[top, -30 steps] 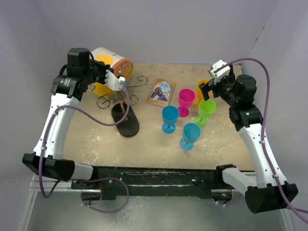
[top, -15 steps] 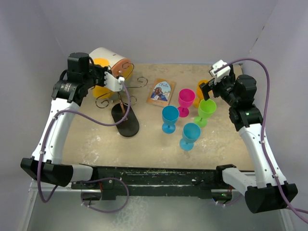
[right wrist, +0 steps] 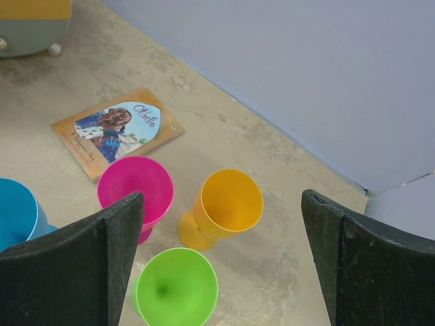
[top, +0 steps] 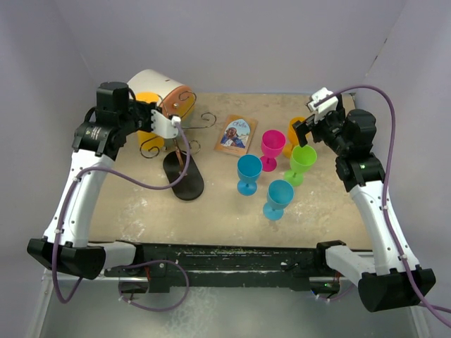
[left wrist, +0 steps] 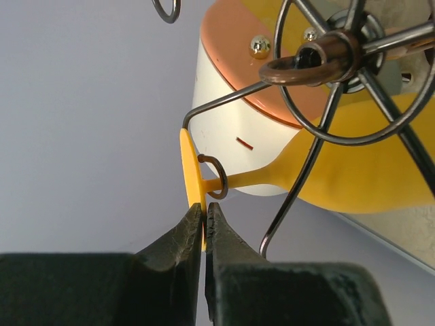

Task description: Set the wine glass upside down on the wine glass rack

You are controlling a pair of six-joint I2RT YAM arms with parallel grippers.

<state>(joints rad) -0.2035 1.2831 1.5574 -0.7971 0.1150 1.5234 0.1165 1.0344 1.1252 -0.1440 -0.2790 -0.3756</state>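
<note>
My left gripper (top: 149, 118) is shut on the flat foot of a yellow wine glass (top: 146, 135), held upside down at the back left. In the left wrist view the fingers (left wrist: 204, 224) pinch the foot's edge. The yellow wine glass (left wrist: 360, 176) has its stem inside a small curled wire loop (left wrist: 216, 178) of the wine glass rack (left wrist: 319, 58). The rack (top: 183, 176) is dark wire with a black oval base. My right gripper (top: 308, 128) is open and empty, hovering above an orange glass (right wrist: 228, 204).
A white cylinder with an orange inside (top: 165, 88) lies just behind the rack. A book (top: 236, 134) lies mid-table. Pink (top: 273, 144), orange (top: 296, 130), green (top: 304, 158) and two blue glasses (top: 249, 169) (top: 279, 193) stand upright at the right.
My left arm has shifted slightly left and toward the front with the yellow glass in its grip. The right arm has not moved.
</note>
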